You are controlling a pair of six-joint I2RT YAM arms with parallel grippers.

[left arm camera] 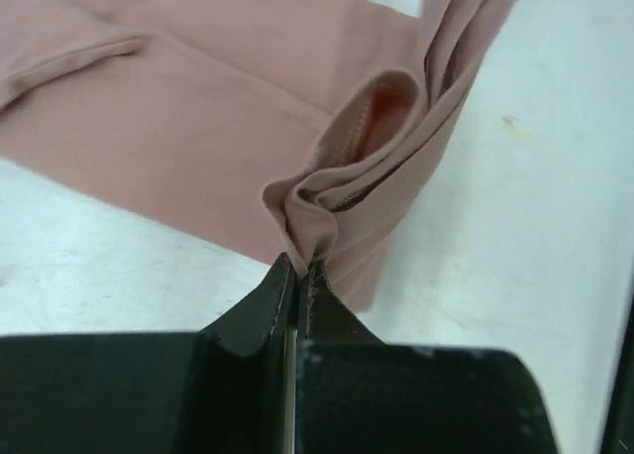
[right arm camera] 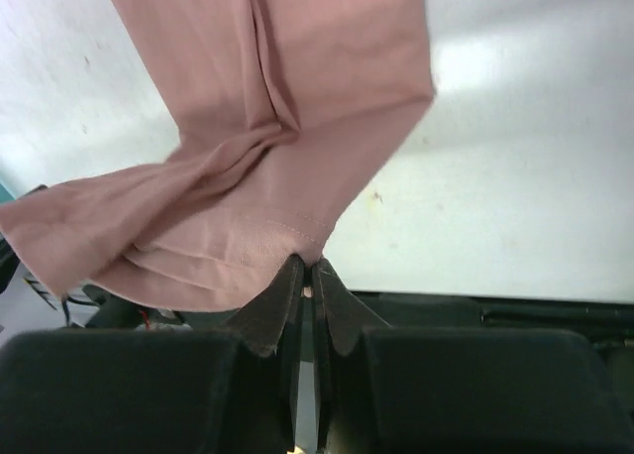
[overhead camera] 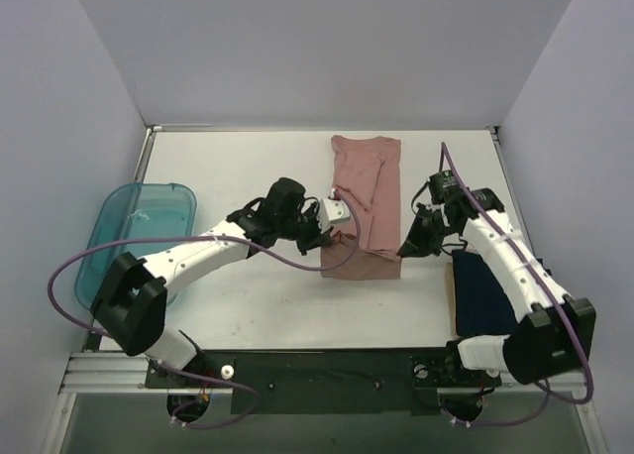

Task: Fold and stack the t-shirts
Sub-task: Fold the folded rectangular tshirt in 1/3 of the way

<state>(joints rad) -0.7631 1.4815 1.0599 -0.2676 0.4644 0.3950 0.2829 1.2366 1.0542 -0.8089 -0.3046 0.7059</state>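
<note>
My left claw [left arm camera: 297,266] is pinched together on a bunched corner of the pink t-shirt [left arm camera: 188,127]. Only the very tips bite, and several layers crowd into the nip. My right claw [right arm camera: 305,267] is likewise clamped on the shirt's other near corner, right at the stitched hem, with just a sliver of cloth between the tips.

What worries me most is that thin hold. If I pull hard or unevenly, I judge the hem could slide out of my right tips. On the left, the inner layers could slip free while the outer one stays caught, and the fold would open. If one claw leads the other, the strip would twist and land skewed. The cloth sagging toward 9 o'clock in my right wrist view could tuck under itself and crease.

From my left tips the shirt spreads toward 10 and 12 o'clock, flat on the table [overhead camera: 258,305]. From my right tips it rises toward 12 o'clock.

Seen from above, the shirt is a long folded strip running from 12 to 6 o'clock. My left claw is at its 7 o'clock corner and my right claw at its 5 o'clock corner.

The navy t-shirt [overhead camera: 482,290] lies at 5 o'clock from my right claw, partly under that forearm. The teal tray [overhead camera: 109,231] sits toward 9 o'clock from my left claw, well apart.
</note>
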